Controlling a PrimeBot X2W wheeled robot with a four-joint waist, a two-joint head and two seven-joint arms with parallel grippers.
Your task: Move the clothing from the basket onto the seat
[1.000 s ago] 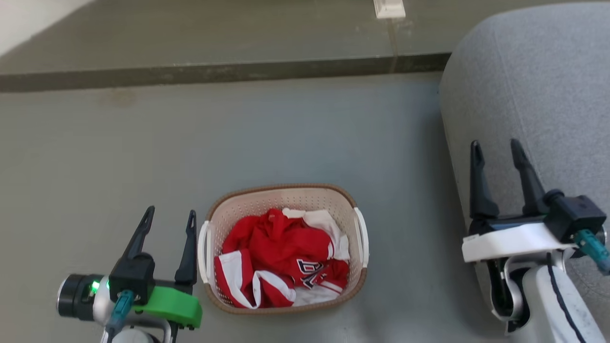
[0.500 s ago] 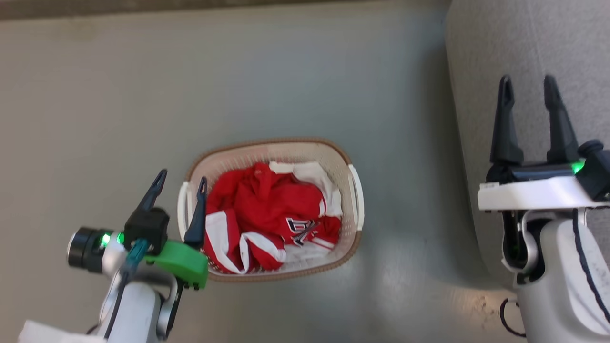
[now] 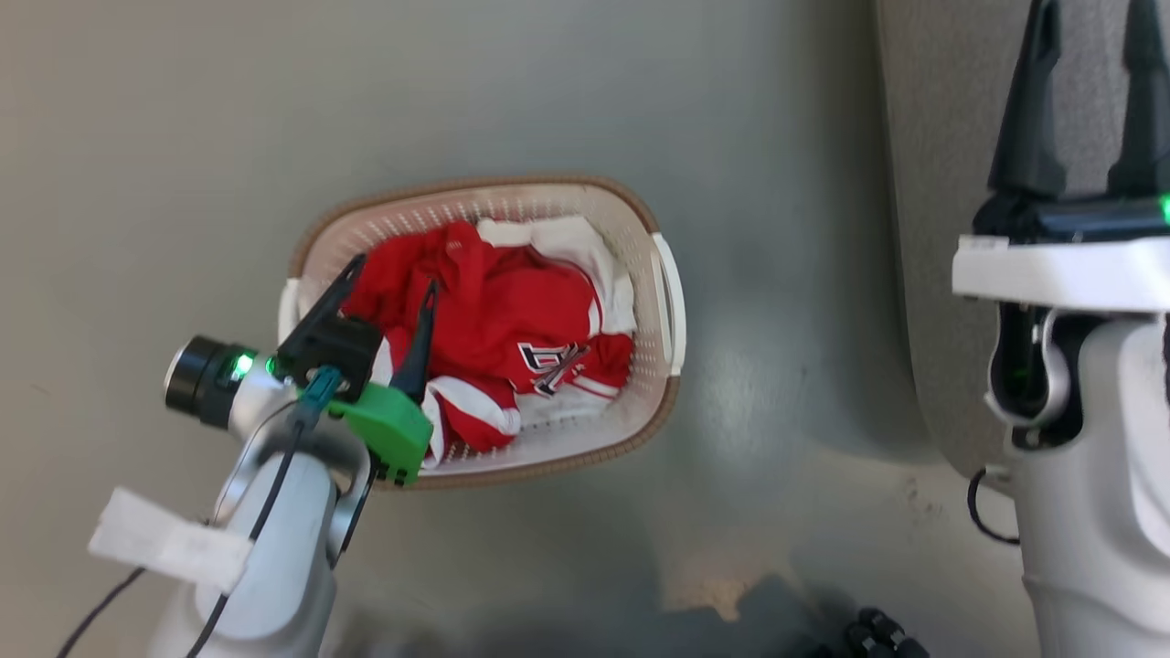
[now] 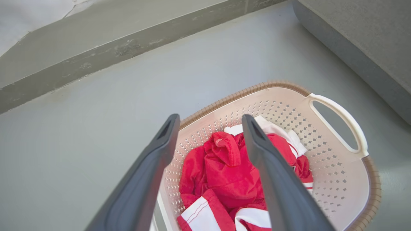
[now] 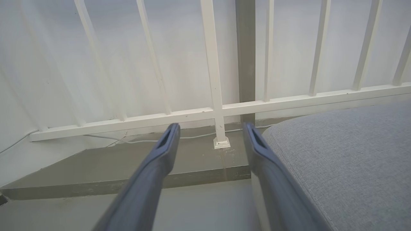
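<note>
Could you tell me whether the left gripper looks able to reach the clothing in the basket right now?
Probably yes: the left gripper hangs open over the basket, aimed at the clothing, which lies uncovered on top; nothing seems to stand between them.

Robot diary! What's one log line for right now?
left gripper: open, above clothing | right gripper: open, near seat | clothing: in basket

left gripper now in over the basket
Was out beside its left handle; now hangs above the clothing at the basket's left end. Head camera has tipped down.
</note>
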